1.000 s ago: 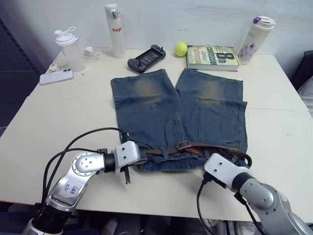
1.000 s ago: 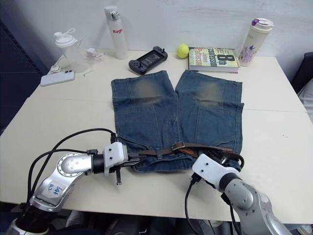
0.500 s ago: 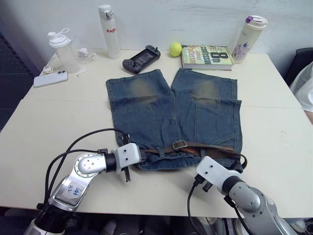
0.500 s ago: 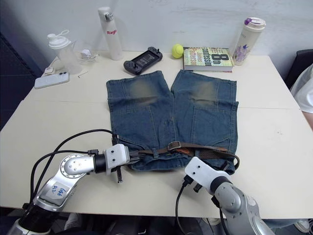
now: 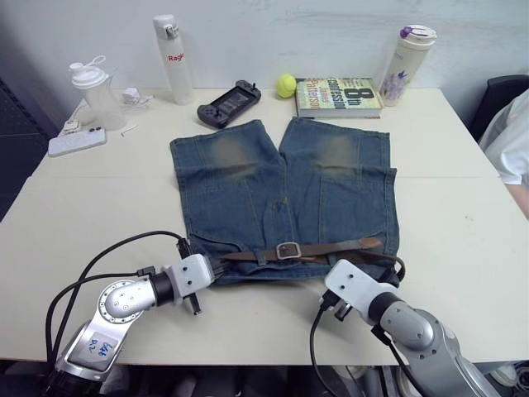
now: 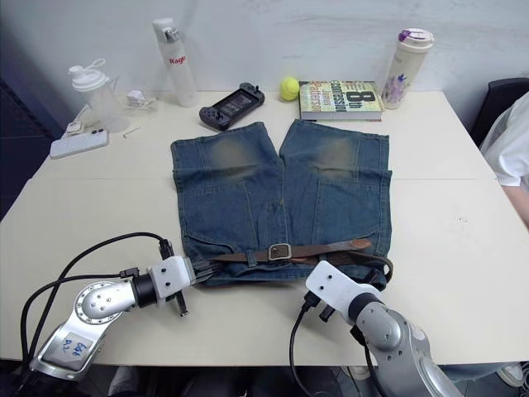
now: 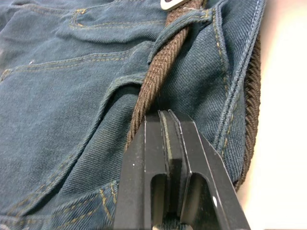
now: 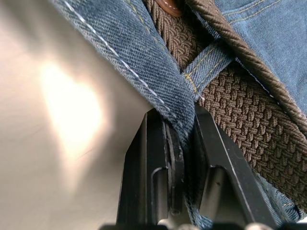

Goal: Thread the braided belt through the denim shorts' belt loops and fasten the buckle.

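Denim shorts (image 5: 285,198) are lying flat mid-table, the braided belt (image 5: 331,248) running along the near waistband with its buckle (image 5: 288,250) between both grippers and bare table (image 5: 99,207) lying open outside them. Left wrist view: the left gripper (image 7: 165,117) is shut at the waistband beside the belt's strap. Right wrist view: the right gripper (image 8: 180,124) is pinching the waistband's edge, a belt loop (image 8: 206,60) just beyond.

Braided belt (image 7: 158,72) woven, matt; denim shorts (image 5: 248,207) coarse cloth
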Motion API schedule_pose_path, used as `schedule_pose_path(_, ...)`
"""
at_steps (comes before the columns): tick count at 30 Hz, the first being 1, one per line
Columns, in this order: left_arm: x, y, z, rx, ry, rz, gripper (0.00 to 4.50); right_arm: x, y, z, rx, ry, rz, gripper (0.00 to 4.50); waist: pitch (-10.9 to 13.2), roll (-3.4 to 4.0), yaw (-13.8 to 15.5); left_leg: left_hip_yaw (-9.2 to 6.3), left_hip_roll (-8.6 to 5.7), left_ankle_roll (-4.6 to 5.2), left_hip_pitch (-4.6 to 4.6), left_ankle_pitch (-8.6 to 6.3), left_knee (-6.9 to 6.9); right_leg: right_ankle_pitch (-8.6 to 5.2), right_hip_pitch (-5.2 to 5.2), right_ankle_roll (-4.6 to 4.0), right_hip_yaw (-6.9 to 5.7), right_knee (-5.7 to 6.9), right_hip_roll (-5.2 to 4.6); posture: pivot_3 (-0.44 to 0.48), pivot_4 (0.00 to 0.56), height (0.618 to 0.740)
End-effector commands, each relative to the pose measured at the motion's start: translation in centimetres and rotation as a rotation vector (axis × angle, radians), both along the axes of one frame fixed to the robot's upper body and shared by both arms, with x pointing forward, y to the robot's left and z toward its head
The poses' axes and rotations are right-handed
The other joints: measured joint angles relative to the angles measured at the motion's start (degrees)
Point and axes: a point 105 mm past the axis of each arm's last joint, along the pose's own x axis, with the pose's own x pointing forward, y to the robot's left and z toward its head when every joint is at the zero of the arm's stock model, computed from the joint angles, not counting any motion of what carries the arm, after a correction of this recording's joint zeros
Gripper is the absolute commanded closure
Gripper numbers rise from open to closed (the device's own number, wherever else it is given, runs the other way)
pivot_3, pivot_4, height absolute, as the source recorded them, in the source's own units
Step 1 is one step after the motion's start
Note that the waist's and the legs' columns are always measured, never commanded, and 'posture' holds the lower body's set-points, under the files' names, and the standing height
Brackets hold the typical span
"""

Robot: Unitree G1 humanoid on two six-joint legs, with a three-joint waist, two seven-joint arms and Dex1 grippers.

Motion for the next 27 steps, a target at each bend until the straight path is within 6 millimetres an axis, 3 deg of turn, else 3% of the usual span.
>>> schedule_pose_path(1,-0.4,6.7,-6.2,0.095,0.258,0.295,4.5,0.3,-1.2,-0.1,-0.03,0.008,-0.046,4.48,-0.31,0.35,0.02,0.0,0.01,-0.01,0.07,0.02,-0.11,-0.01,0.0,-0.02,0.0,0.02,0.01,0.0,0.15,0.74)
schedule_pose_path(8,-2.3,6.0,-6.9,-0.017,0.309,0.317,4.5,0.5,-1.2,-0.1,-0.032,0.008,-0.043,4.48,-0.47,0.49,-0.02,0.0,0.05,-0.06,0.18,0.09,-0.28,-0.04,0.0,-0.07,0.01,0.06,0.05,0.0,0.15,0.74)
schedule_pose_path(15,-1.3,2.5,-2.1,-0.211,0.199,0.161,4.5,0.6,-0.7,0.3,-0.007,-0.003,-0.006,4.48,-0.94,0.35,0.14,0.03,0.05,-0.04,0.16,0.06,-0.36,-0.06,-0.03,-0.11,0.07,-0.01,0.05,0.0,0.15,0.74)
schedule_pose_path(20,-1.6,0.6,0.1,-0.266,0.209,0.042,4.5,0.4,-0.7,0.8,0.016,0.01,0.028,4.48,-0.72,0.03,0.2,0.03,0.03,-0.04,0.03,0.06,-0.35,-0.06,-0.07,-0.12,0.06,-0.07,0.04,0.0,0.15,0.74)
schedule_pose_path(21,-1.8,0.5,0.3,-0.261,0.221,0.016,4.17,0.5,-1.1,1.2,0.035,0.015,0.02,4.49,-0.66,-0.02,0.25,0.03,0.02,-0.03,0.03,0.06,-0.35,-0.06,-0.07,-0.12,0.07,-0.09,0.03,0.0,0.15,0.74)
schedule_pose_path(24,-2.5,0.2,0.9,-0.25,0.253,-0.051,3.36,0.4,-2.2,2.1,0.078,0.036,0.009,3.21,-0.38,-0.17,0.33,0.03,0.0,-0.03,-0.02,0.06,-0.34,-0.06,-0.08,-0.12,0.06,-0.11,0.01,0.0,0.15,0.74)
schedule_pose_path(27,-2.9,0.1,2.1,-0.257,0.275,-0.108,2.03,-0.4,-2.9,2.8,0.117,0.104,0.055,1.77,-0.05,-0.16,0.38,0.02,-0.03,-0.01,-0.05,0.06,-0.32,-0.06,-0.07,-0.12,0.04,-0.14,-0.02,0.0,0.15,0.74)
